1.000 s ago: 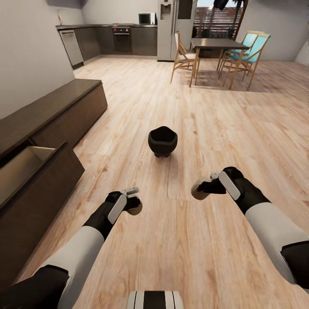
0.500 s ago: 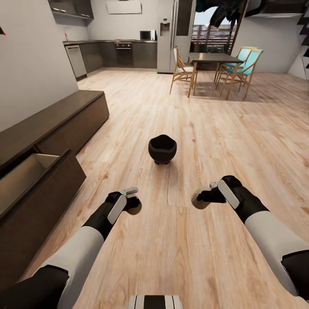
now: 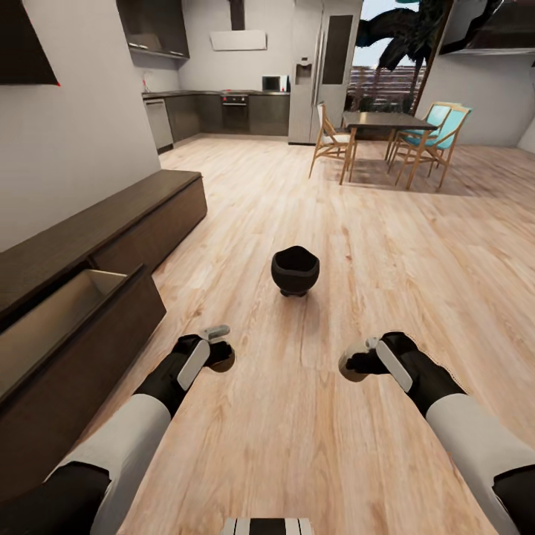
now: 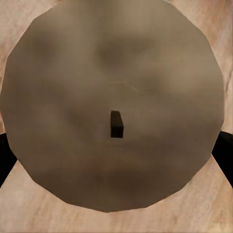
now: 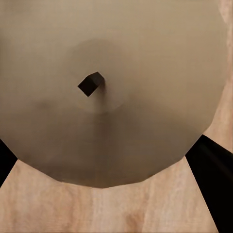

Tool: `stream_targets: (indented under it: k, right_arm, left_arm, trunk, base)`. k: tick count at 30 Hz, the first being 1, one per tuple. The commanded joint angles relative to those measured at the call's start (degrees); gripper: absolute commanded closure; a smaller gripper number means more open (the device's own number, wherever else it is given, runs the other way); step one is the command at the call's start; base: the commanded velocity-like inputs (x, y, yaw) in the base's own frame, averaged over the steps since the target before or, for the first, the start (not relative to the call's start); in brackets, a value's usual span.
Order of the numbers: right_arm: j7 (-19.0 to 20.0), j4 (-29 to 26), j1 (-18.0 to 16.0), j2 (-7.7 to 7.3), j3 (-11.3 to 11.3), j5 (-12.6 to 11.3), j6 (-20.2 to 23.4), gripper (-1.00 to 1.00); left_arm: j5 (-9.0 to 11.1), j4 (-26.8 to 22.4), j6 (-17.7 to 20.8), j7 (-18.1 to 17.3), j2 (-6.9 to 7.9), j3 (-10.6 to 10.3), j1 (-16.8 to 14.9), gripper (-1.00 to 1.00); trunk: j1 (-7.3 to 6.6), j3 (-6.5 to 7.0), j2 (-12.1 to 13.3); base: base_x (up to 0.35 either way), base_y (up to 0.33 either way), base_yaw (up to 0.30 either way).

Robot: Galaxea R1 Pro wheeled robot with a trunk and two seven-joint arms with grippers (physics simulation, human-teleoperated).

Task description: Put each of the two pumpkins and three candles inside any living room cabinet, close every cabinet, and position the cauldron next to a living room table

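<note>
A wide room with a pale plank floor (image 3: 386, 245) runs back to a dark kitchen and a dining table (image 3: 388, 122) with wooden and turquoise chairs. Along the left wall stands the cabinet (image 3: 111, 238), a long, low, dark-brown unit; its nearest drawer (image 3: 67, 312) is pulled out, showing a pale wood inside, while the fronts farther along sit flush.

On the floor ahead, well apart from the cabinet and between the two arms' lines, sits the cauldron (image 3: 295, 270): a small round black pot with a wide mouth, bulging sides and short feet.

The left tool (image 3: 221, 355) is closed on a candle (image 3: 225, 360), of which a brown rounded edge shows under the grey fingers in the head view. In the left wrist view this left candle (image 4: 111, 104) is a matte tan disc with a short dark wick at its middle, dark fingers (image 4: 5, 158) at its sides.

The right tool (image 3: 355, 365) grips a second candle (image 3: 352, 367), its pale tan end turned toward the left arm. In the right wrist view that right candle (image 5: 111, 92) is the same plain tan face with a small dark wick, over the floor.
</note>
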Motion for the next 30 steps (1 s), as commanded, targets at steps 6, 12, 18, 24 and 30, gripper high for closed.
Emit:
stream_targets:
  k: [6,12,18,24,30]
  right_arm:
    - [-0.48,-0.1,3.13,-0.08,0.21,0.37,-2.74,1.0]
    - [-0.52,-0.1,3.5,-0.08,0.19,0.37,-2.81,1.0]
    - [-0.49,-0.1,3.57,-0.08,0.24,0.38,-2.82,1.0]
    - [-0.48,-0.1,3.61,-0.08,0.27,0.39,-2.82,1.0]
    - [-0.48,-0.1,3.61,-0.08,0.28,0.39,-2.82,1.0]
  left_arm:
    - [0.68,2.54,-1.37,0.54,0.39,-0.15,0.01,1.0]
    - [0.59,2.81,-1.3,0.79,0.43,-0.11,-0.01,1.0]
    - [0.57,2.9,-1.0,0.89,0.41,-0.4,0.02,1.0]
    - [0.62,3.22,-0.81,0.61,0.41,-0.57,0.01,1.0]
    - [0.63,4.1,-0.78,0.64,0.33,-0.72,0.0,1.0]
  trunk:
    - [-0.16,0.83,0.06]
    - [-0.32,1.95,0.14]
    - [-0.47,3.26,0.22]
    - [-0.63,4.58,0.3]
    - [-1.37,5.42,1.55]
  base:
    - [0.0,0.0,0.156]
    - [0.0,0.0,0.054]
    - [0.0,0.0,0.003]
    - [0.0,0.0,0.0]
    - [0.0,0.0,0.097]
